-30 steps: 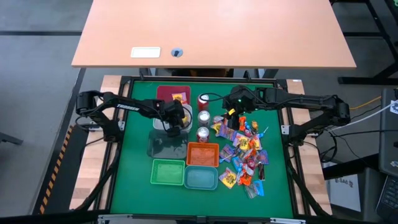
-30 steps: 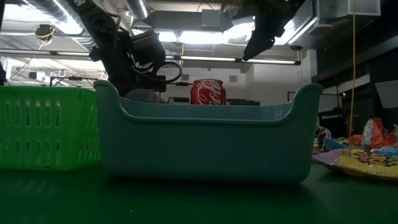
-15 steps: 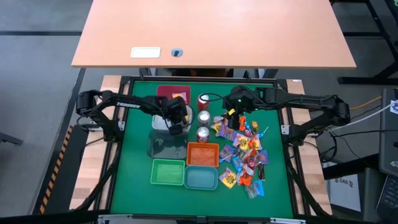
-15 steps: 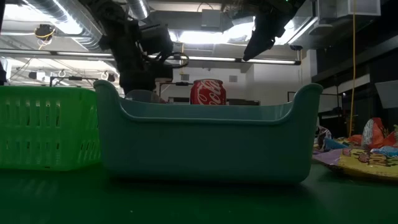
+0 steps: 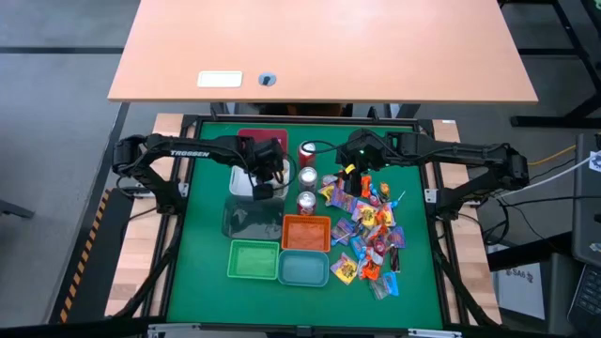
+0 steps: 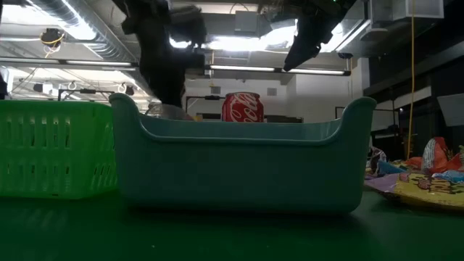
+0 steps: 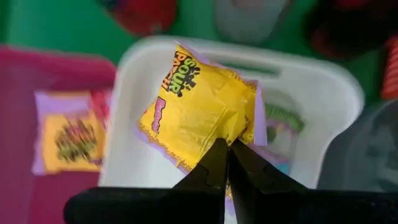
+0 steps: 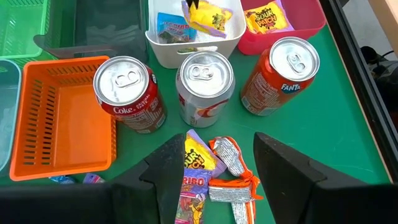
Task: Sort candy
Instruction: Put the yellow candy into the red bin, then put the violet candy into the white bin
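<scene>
the left end effector [image 7: 227, 144] is pinched tight on a yellow candy packet [image 7: 198, 106], holding it just above the white bin [image 7: 323, 106]. a pink bin [image 7: 18, 93] beside it holds another yellow candy [image 7: 71, 138]. the right end effector [image 8: 211, 163] hangs with its fingers spread wide and nothing between them, over the far edge of the candy pile [image 5: 366, 230] on the green worktop [image 5: 202, 272]. three cans [image 8: 205, 87] stand in a row between that pile and the white bin. orange [image 5: 306, 233], green [image 5: 254, 259] and teal [image 5: 303, 268] bins sit nearer the front.
</scene>
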Controlling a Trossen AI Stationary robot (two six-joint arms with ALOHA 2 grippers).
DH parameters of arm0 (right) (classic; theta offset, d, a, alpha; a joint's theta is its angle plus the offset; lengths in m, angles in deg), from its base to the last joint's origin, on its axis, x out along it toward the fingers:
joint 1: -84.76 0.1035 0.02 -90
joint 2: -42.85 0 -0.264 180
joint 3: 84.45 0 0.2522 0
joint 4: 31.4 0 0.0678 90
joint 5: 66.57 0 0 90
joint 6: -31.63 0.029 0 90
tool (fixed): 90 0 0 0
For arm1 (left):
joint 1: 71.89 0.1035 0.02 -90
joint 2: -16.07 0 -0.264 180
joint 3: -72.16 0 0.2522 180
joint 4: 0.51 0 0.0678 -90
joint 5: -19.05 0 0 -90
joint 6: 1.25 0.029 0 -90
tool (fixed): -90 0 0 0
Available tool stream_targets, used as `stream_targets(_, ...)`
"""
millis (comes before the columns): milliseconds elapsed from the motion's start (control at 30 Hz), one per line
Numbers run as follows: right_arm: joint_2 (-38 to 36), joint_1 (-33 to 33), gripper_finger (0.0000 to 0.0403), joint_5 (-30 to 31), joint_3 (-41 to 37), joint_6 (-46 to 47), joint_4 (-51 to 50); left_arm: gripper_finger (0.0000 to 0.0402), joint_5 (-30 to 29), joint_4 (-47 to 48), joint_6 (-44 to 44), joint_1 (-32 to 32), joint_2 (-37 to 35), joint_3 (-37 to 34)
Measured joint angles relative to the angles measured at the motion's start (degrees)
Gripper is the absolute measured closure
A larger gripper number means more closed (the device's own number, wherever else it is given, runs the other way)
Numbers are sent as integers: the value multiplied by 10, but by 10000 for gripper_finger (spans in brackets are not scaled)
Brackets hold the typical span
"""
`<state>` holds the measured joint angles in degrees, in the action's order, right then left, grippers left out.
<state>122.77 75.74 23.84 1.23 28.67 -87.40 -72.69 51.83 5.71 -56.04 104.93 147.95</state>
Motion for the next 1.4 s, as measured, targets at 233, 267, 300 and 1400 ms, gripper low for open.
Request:
stream_targets(233, 0, 0, 214, 0, 0, 0, -30, 401, -5, 11, 25, 26, -68, 10)
stream_targets(267, 0, 0, 214, 0, 0, 0, -36, 401, -5, 11, 25, 35, -76, 10)
stream_targets(300, 0, 0, 214, 0, 0, 0, -39, 401, -6, 11, 24, 46, -82, 10)
stream_targets(1400, 0, 0, 214, -12, -165, 72, 53, 286, -76, -35, -8, 144, -74, -26)
